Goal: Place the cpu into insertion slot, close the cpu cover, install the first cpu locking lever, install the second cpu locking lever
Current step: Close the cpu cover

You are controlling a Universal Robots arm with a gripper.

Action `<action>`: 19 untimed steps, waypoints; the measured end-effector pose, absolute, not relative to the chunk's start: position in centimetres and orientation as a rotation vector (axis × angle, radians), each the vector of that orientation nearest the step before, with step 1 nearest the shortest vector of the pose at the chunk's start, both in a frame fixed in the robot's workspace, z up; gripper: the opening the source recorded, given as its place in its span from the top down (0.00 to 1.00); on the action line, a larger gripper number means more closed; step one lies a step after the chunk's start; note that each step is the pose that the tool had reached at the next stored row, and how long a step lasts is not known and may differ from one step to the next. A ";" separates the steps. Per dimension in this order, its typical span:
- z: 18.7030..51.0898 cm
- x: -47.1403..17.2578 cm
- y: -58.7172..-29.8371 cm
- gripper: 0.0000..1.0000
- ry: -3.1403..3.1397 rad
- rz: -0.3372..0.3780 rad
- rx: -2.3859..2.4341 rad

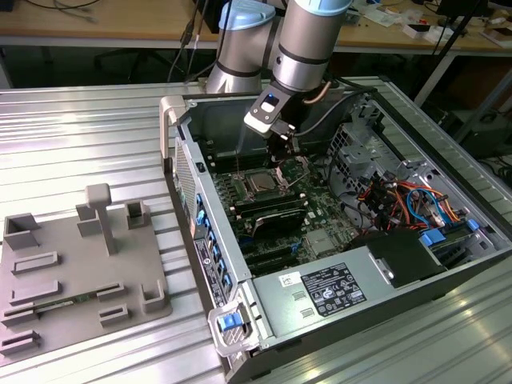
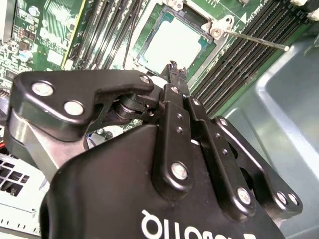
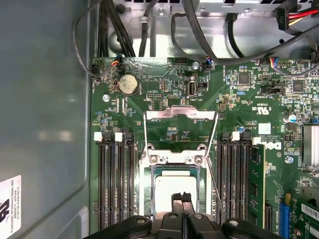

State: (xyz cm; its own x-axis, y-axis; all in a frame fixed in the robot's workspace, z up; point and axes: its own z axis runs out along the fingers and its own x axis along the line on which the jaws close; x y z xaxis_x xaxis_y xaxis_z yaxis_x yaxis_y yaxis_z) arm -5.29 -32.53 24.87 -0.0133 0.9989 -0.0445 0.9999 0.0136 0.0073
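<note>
Tool [image 3: 182, 198] over the seated cpu [image 3: 174, 183] - cover up.

In the first wrist view the 2 fingertips [image 3: 177, 203] are closed together with nothing seen between them, over one edge of the cpu; I cannot tell whether they touch it. The cpu lies flat in its socket on the green motherboard [image 3: 239, 107]. The cpu cover [image 3: 180, 112] stands raised, with the board showing through its open centre. In the second wrist view a thin lever [image 2: 254, 40] juts free from a socket corner. In the exterior view the arm [image 1: 308, 40] reaches into the open computer case [image 1: 204, 232] on the ribbed table [image 1: 80, 136].
</note>
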 end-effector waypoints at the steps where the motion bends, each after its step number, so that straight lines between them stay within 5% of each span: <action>1: 24.9 -5.3 -32.5 0.89 2.210 -0.041 2.180; 19: 24.8 -4.6 -32.5 0.89 2.210 -0.040 2.181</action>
